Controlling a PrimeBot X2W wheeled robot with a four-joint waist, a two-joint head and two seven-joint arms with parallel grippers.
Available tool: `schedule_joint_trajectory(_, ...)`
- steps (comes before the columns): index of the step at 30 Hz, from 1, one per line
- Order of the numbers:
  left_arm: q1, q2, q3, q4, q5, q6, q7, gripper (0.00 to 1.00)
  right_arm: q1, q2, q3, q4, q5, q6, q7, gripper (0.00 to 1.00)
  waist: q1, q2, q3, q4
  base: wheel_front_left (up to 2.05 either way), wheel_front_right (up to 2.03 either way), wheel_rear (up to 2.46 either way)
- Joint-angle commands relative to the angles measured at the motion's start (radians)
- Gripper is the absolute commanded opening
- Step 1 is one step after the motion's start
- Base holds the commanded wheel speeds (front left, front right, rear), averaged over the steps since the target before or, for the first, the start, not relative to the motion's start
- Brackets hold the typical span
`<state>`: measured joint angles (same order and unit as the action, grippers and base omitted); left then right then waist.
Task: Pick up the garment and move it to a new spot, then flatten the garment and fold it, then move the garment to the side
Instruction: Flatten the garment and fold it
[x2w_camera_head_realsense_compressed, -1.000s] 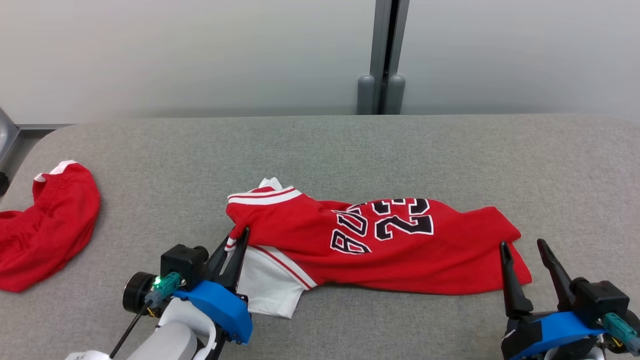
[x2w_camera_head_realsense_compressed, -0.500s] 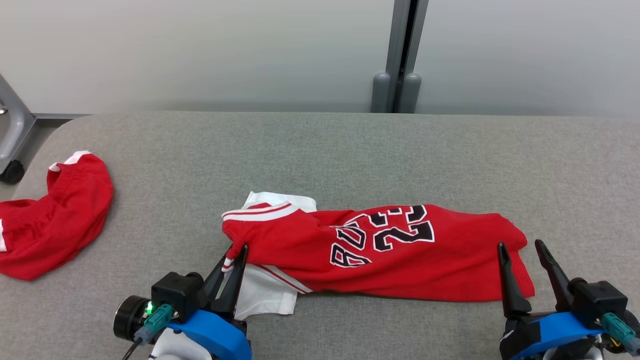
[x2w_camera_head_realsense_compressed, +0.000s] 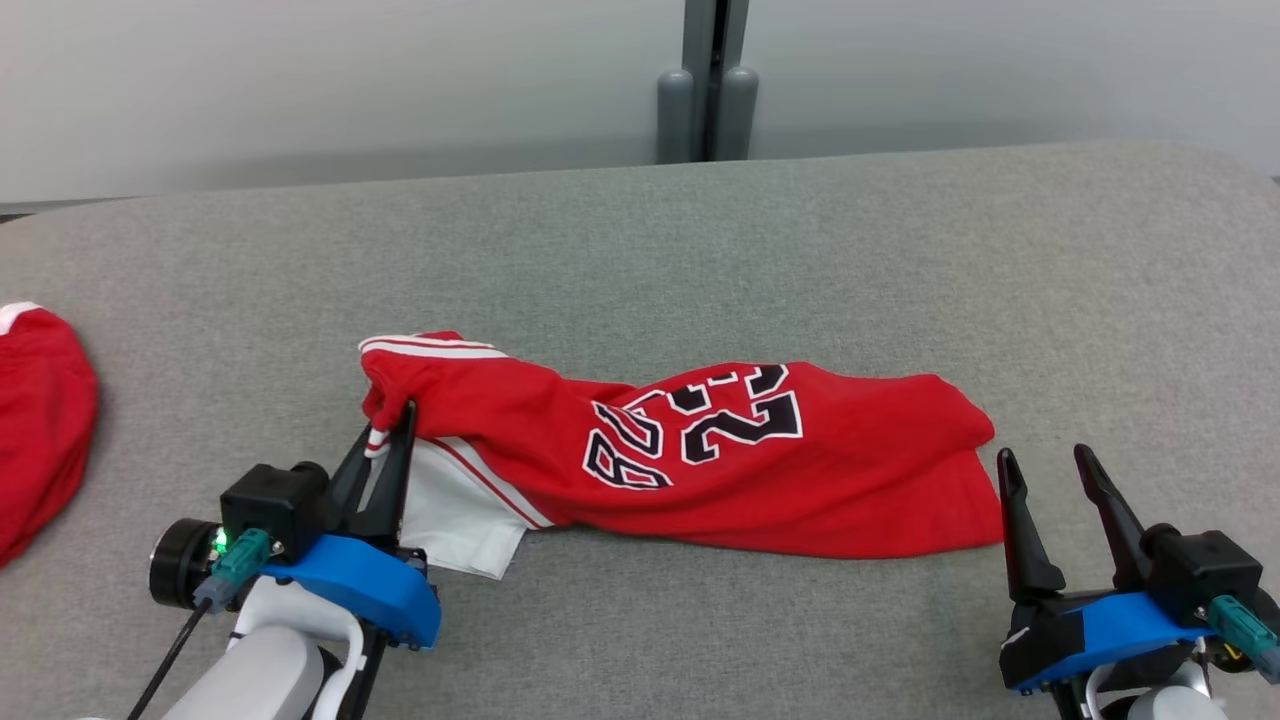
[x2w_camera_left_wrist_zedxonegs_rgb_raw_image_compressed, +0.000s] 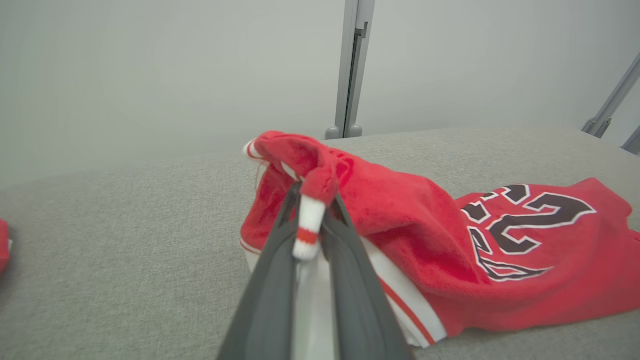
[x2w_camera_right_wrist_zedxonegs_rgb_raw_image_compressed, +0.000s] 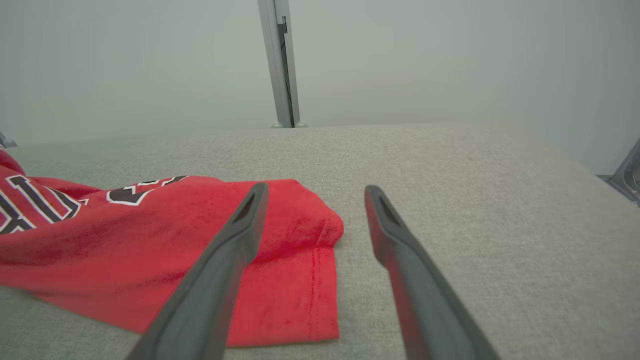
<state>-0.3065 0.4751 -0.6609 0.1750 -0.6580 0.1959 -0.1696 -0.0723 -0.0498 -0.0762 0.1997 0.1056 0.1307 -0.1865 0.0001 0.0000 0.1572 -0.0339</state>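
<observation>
The left pincer is clamped on the striped trim of the red jersey; the right pincer, spread and empty, sits beside the hem corner, judged the best hold on limp, light cloth.

Grey fabric-covered table; red cloth at far left edge; grey post against pale wall behind.

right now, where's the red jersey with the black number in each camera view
Head view: the red jersey with the black number lies across the middle of the grey fabric table, left end pinched in the left tool.
Left wrist view: jersey centre to right, striped trim between the fingers.
Right wrist view: jersey lower left, corner behind the open right tool.
Shared landmark: grey vertical post behind the table.
</observation>
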Motion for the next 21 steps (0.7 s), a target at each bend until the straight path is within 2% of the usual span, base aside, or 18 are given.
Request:
schedule_joint_trajectory(1,-0.025,0.009,0.012,0.028,-0.006,-0.009,-0.013,0.00,-0.015,-0.001,-0.005,0.002,-0.001,0.000,-0.010,1.00,-0.0001,0.0000,0.012,-0.014,0.00,0.00,0.00)
schedule_joint_trajectory(5,-0.052,0.004,0.027,0.108,-0.015,-0.026,-0.034,0.00,-0.025,-0.001,-0.004,0.010,0.004,0.000,-0.017,1.00,-0.0001,0.0000,0.036,-0.041,0.00,0.00,0.00)
schedule_joint_trajectory(6,-0.054,0.001,0.025,0.128,-0.013,-0.024,-0.037,0.09,-0.026,-0.001,-0.005,0.013,0.004,0.000,-0.019,1.00,-0.0001,0.0000,0.039,-0.045,0.00,0.00,0.00)
schedule_joint_trajectory(7,-0.058,-0.003,0.028,0.145,-0.009,-0.022,-0.045,0.45,-0.026,-0.001,-0.005,0.016,0.005,0.000,-0.022,1.00,-0.0001,0.0000,0.042,-0.049,0.00,0.00,0.00)
schedule_joint_trajectory(8,-0.061,-0.011,0.034,0.157,-0.013,-0.021,-0.054,1.00,-0.027,-0.001,-0.006,0.019,0.006,0.000,-0.023,1.00,-0.0001,0.0000,0.043,-0.050,0.00,0.00,0.00)
schedule_joint_trajectory(15,-0.055,-0.041,0.076,0.217,0.015,-0.017,-0.092,1.00,-0.030,-0.001,-0.016,0.033,0.002,0.000,-0.033,1.00,-0.0001,0.0000,0.037,-0.037,0.00,0.00,0.00)
schedule_joint_trajectory(21,0.021,-0.070,0.188,0.122,0.092,0.003,-0.096,1.00,-0.029,-0.001,-0.016,0.035,0.002,0.000,-0.035,1.00,-0.0001,0.0000,0.027,-0.010,0.00,0.00,0.00)
